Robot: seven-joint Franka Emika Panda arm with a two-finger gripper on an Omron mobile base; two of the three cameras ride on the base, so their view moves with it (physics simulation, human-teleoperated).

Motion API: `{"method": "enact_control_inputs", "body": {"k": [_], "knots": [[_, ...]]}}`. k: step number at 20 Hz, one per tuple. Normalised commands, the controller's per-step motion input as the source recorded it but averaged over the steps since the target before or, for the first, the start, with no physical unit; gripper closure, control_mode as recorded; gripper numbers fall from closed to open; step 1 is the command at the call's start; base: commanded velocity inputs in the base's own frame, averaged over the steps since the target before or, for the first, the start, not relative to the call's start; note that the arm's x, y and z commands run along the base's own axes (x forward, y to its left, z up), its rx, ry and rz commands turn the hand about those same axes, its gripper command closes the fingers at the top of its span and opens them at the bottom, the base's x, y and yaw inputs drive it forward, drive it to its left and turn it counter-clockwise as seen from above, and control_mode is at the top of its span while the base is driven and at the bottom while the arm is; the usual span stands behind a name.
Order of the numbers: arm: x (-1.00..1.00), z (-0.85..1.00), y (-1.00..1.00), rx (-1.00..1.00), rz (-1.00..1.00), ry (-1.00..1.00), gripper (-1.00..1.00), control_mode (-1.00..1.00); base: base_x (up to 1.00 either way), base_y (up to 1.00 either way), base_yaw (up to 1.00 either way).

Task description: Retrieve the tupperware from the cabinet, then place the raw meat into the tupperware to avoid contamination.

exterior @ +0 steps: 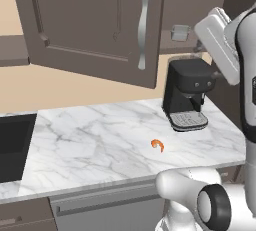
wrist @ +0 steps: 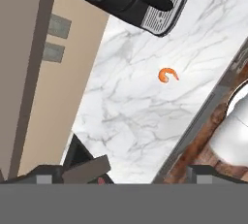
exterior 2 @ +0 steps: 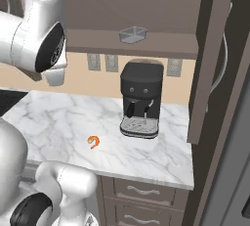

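The tupperware [exterior 2: 133, 34], lying flat on the open cabinet [exterior: 95, 22] shelf with its long axis along the shelf edge, sits at about the height of the open, empty pincer [wrist: 121, 172], which should move in level before closing on one rim, leaving the raw meat [exterior: 158, 145] on the tabletop [exterior: 95, 140] below.

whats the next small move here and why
Probably swing the open gripper toward the tupperware on the cabinet shelf. The door stands open, the container sits untouched above the coffee machine, and the raw meat lies bare on the counter, so the container has to come down first.
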Motion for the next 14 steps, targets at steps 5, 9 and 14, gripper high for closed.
{"method": "enact_control_inputs", "body": {"k": [5, 9, 14], "knots": [[0.49, -0.09, -0.02, 0.25, 0.14, 0.05, -1.00, -1.00, 0.00, 0.00, 0.00], [0.52, -0.08, 0.00, 0.22, 0.21, 0.11, -1.00, -1.00, 0.00, 0.00, 0.00], [0.54, -0.02, 0.00, 0.21, 0.24, 0.14, -1.00, -1.00, 0.00, 0.00, 0.00]]}}
